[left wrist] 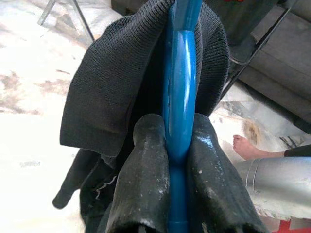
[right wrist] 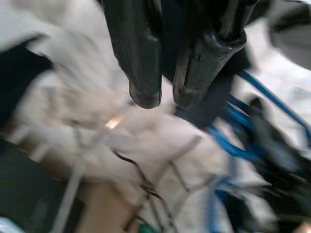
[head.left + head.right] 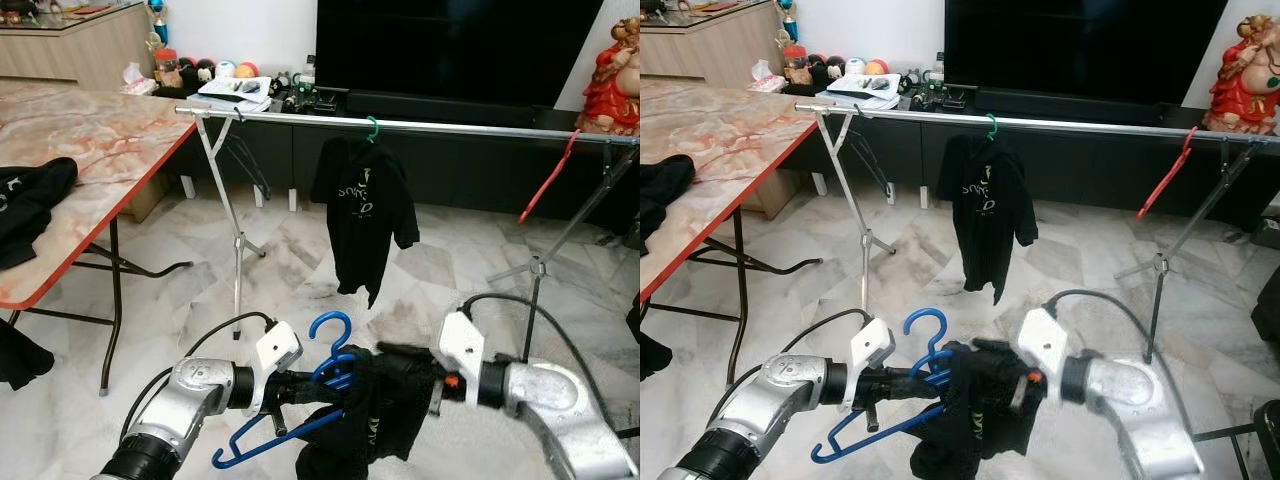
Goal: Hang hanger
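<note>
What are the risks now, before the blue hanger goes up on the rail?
The shirt sits bunched on the blue hanger, so it may slide off when lifted. The left gripper pinches only the hanger's thin bar, which could twist. The rail already holds a hung black shirt, so the two might collide.

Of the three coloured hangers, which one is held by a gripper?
The blue hanger: the left gripper is shut on it. The green hanger carrying a black shirt and the bare red hanger both hang on the rail.
</note>
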{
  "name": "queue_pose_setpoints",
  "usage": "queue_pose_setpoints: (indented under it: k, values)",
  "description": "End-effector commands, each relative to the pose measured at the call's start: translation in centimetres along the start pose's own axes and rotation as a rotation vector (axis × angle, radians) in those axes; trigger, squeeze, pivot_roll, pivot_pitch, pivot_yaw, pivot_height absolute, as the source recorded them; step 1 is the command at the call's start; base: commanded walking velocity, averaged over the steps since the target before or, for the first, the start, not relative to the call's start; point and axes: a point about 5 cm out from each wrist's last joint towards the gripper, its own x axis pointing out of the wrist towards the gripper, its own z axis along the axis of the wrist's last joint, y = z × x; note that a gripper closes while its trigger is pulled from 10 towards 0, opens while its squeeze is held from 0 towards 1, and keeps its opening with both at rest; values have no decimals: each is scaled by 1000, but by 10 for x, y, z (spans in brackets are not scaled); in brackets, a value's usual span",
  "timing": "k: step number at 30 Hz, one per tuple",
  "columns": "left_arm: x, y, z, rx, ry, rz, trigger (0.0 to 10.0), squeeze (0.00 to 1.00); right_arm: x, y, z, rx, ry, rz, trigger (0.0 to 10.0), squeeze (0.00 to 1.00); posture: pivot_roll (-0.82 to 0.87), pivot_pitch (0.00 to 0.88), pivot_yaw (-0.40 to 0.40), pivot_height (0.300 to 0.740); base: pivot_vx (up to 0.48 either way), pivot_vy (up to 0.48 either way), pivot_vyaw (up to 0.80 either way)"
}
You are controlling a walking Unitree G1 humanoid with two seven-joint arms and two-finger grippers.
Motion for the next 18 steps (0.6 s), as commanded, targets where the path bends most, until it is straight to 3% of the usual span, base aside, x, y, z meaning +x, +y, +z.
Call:
queue_pose_setpoints:
  k: [1, 3, 5, 10, 11, 13, 14, 16, 17, 18]
  values:
    - [-3, -1, 4, 18, -1, -13, 0, 0, -11, -12, 0, -20, 11, -55, 10000, 0, 15, 50, -32, 740, 0, 0, 0]
    - [-11, 1, 2, 19, 12, -11, 0, 0, -32, -25, -9, -49, 85, -102, 10000, 0, 13, 52, -32, 740, 0, 0, 0]
    - [-15, 1, 1, 20, 16, -9, 0, 0, -41, -28, -14, -63, 124, -99, 10000, 0, 10, 53, -33, 740, 0, 0, 0]
    - [-26, 3, 3, 28, 25, -19, 0, 0, -60, -20, -28, -42, 160, 35, 10000, 0, 10, 54, -33, 740, 0, 0, 0]
    - [-30, 3, 5, 32, 23, -30, 0, 0, -64, -15, -34, -15, 171, 81, 10000, 792, 10, 54, -33, 740, 0, 0, 0]
    - [-32, 3, 7, 34, 19, -38, 0, 0, -67, -13, -39, -1, 189, 102, 10000, 792, 10, 54, -33, 740, 0, 0, 0]
    - [-34, 3, 10, 37, 13, -51, 0, 0, -68, -10, -45, -9, 220, 120, 10000, 976, 10, 54, -33, 740, 0, 0, 0]
    - [-38, 1, 16, 51, 5, -81, 0, 0, -69, -7, -58, -38, 297, 135, 10000, 925, 10, 54, -33, 740, 0, 0, 0]
    - [-39, 1, 18, 56, 3, -91, 0, 0, -69, -6, -61, -48, 310, 139, 10000, 353, 14, 53, -32, 740, 0, 0, 0]
    - [-39, 0, 19, 59, 2, -97, 0, 0, -69, -6, -63, -48, 309, 138, 10000, 353, 16, 52, -33, 740, 0, 0, 0]
